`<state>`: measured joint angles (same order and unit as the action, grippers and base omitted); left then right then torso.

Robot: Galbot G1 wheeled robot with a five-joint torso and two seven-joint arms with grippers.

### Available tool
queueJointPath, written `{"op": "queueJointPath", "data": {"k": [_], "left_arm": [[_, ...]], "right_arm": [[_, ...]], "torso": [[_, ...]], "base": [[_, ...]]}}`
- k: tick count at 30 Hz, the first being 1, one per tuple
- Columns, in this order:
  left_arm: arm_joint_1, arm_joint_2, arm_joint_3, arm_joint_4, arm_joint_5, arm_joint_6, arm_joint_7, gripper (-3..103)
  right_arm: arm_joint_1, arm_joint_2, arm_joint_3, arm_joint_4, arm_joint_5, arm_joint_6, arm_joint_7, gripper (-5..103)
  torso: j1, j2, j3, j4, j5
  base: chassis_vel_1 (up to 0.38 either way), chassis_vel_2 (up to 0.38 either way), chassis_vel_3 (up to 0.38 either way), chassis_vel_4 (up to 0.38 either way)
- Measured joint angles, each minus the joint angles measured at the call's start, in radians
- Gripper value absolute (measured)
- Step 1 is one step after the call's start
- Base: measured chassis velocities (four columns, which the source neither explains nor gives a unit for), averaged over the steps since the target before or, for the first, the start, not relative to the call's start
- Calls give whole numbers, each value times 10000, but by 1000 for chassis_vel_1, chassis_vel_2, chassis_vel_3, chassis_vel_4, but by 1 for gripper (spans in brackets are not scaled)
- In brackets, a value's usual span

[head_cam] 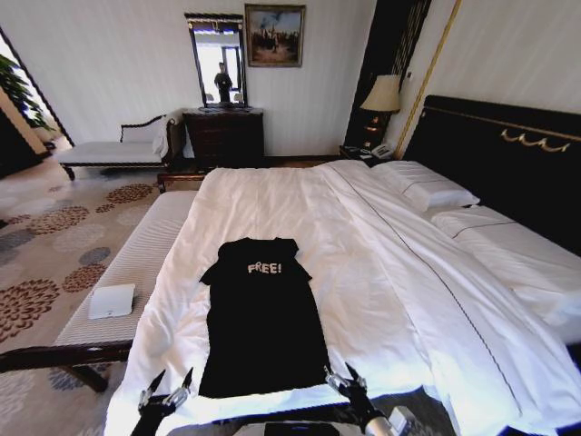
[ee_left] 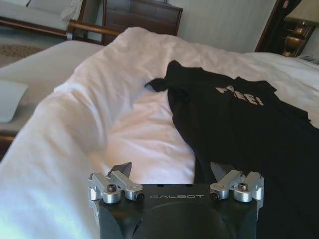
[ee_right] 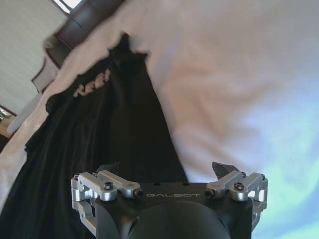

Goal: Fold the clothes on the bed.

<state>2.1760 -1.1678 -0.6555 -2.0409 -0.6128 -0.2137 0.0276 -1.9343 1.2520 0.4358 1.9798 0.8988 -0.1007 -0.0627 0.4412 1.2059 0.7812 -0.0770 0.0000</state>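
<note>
Head view: at the bottom edge of the frame, the left gripper (head_cam: 165,389) is seen lower left and the right gripper (head_cam: 345,379) lower centre-right, each poised just beside a bottom corner of the shirt's hem. The fingers (head_cam: 188,378) of both are spread apart, with nothing held between them.

Between the two grippers, in the lower centre of the frame, the black short-sleeved T-shirt of soft fabric (head_cam: 263,318) is laid flat and face up on the very large bed with white sheets and duvet (head_cam: 381,272). Its hem is nearest the bottom edge and its collar farther up, with the white "FREE!" lettering (head_cam: 264,268) across the chest. Both sleeves are spread outward.

In the left wrist view, the left gripper (ee_left: 172,172) is shown with its fingers wide apart above the white duvet, at the edge of the black fabric (ee_left: 239,129). In the right wrist view, the right gripper (ee_right: 169,172) is likewise open, with one finger over the shirt (ee_right: 99,139) and the other over the white bedding.

At the left of the head view, a pale striped bench (head_cam: 136,263) is set along the bed's edge, and a small white box (head_cam: 112,301) rests on it. At the upper right, white pillows (head_cam: 425,185) are stacked against the tall dark headboard (head_cam: 508,154).
</note>
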Motion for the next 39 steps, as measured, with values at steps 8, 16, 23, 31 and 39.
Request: {"op": "queueJointPath", "data": {"k": [8,16,23,31,39], "left_arm": [[104,-220,131,64,118,-87,0,90],[100,-334,126,35,100,-86,-4,90],[67,-321,106,23,74,-67,-16,90],[39,-354,191,18,49,3,-65,90],[134,-423,646,15,-6,153,-158,91]], "right_arm": [[357,-114,23,-467,946,-834,-71,100],[618,-42,-24,-667,978,-991,-151,93],[680,41,-77,-713,992,-992,33,72],[636,165,-131,-779,886,-961,104,39],[561,228,-103,-779,796,-909,188,13]], "torso": [[-1,0,0,0,0],[0,-1,0,-1,0],[0,-2,0,-1,0],[0,-1,0,-1,0],[0,-1,0,-1,0]], "base": [[0,0,0,0],[0,0,0,0],[0,0,0,0],[0,0,0,0],[0,0,0,0]]}}
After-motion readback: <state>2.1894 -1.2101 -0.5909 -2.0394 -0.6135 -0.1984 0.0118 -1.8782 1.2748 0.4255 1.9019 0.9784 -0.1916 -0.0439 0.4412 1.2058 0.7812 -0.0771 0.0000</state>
